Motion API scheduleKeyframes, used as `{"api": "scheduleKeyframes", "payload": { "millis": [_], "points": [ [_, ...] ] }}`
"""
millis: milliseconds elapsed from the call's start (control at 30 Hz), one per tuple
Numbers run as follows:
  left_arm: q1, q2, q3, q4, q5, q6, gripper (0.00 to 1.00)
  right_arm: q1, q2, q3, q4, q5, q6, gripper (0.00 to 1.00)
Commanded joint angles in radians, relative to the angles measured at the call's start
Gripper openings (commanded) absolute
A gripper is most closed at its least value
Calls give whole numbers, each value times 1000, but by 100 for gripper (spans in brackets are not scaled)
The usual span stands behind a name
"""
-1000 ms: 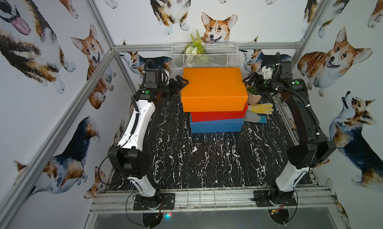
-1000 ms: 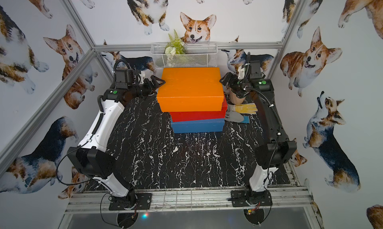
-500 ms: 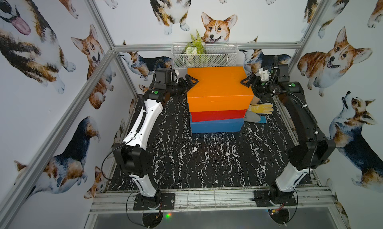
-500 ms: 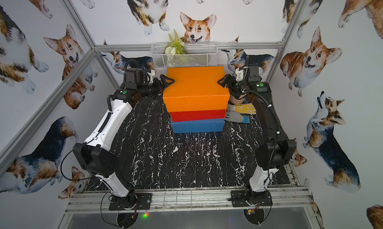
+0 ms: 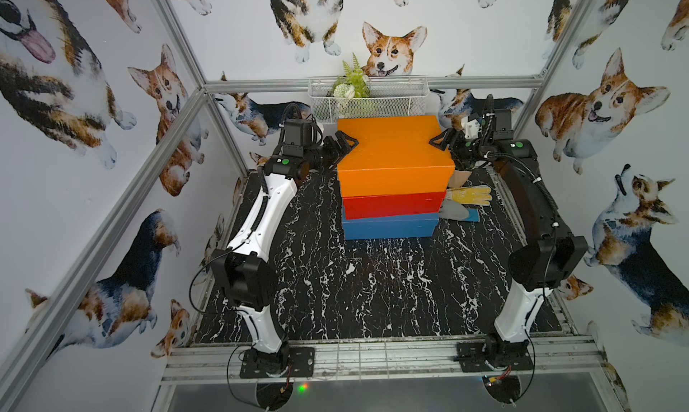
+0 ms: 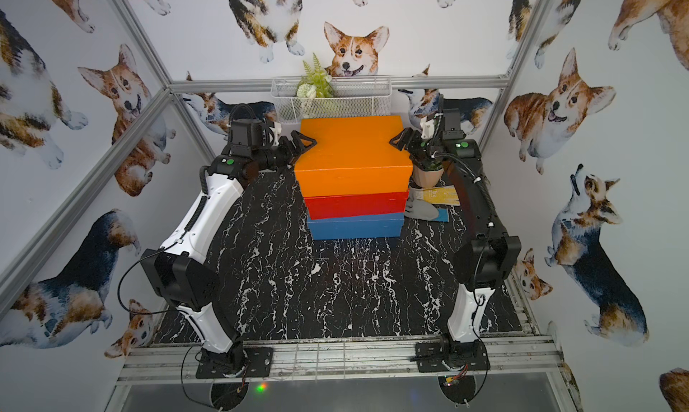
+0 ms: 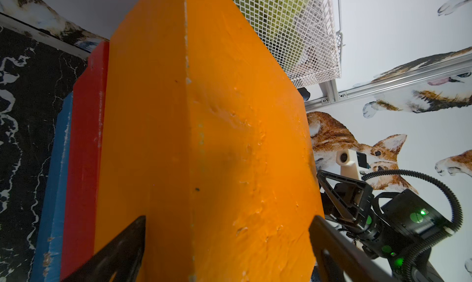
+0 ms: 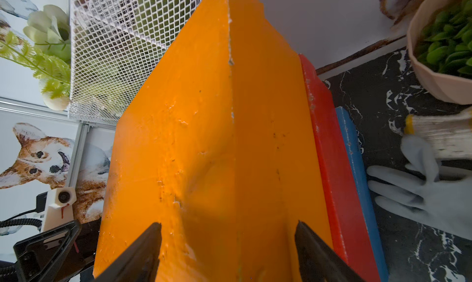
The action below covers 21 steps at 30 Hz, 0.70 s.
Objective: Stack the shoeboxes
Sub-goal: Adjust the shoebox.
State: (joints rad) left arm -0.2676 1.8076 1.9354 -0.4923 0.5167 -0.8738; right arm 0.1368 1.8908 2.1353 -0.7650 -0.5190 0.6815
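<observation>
The orange box (image 5: 391, 156) sits on the red (image 5: 393, 205), and the red on the blue (image 5: 389, 225), just in front of the basket (image 5: 391, 104). The left gripper (image 5: 350, 145) and right gripper (image 5: 437, 142) stand at its ends, jaws parted astride the top edge and pinching nothing. I'd square it over the red, then back both off together, level. The right wrist view shows best how near the glove (image 8: 421, 191) and pot (image 8: 434, 84) lie; from above they are half hidden.
</observation>
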Motion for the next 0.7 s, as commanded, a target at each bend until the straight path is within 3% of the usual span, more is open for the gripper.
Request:
{"api": "scheduleKeyframes", "payload": {
  "millis": [0,133,367,667],
  "points": [
    [-1,13,8,4,37,-10,100,1,23,30,-31,-1,-10,83],
    [-1,7,7,-1,32,-6,100,1,45,73,-62,5,-21,84],
    [14,-26,16,-51,5,31,100,1,30,125,-103,45,-45,95],
    [96,-63,1,-74,34,39,100,-24,40,231,-191,78,-60,99]
  ]
}}
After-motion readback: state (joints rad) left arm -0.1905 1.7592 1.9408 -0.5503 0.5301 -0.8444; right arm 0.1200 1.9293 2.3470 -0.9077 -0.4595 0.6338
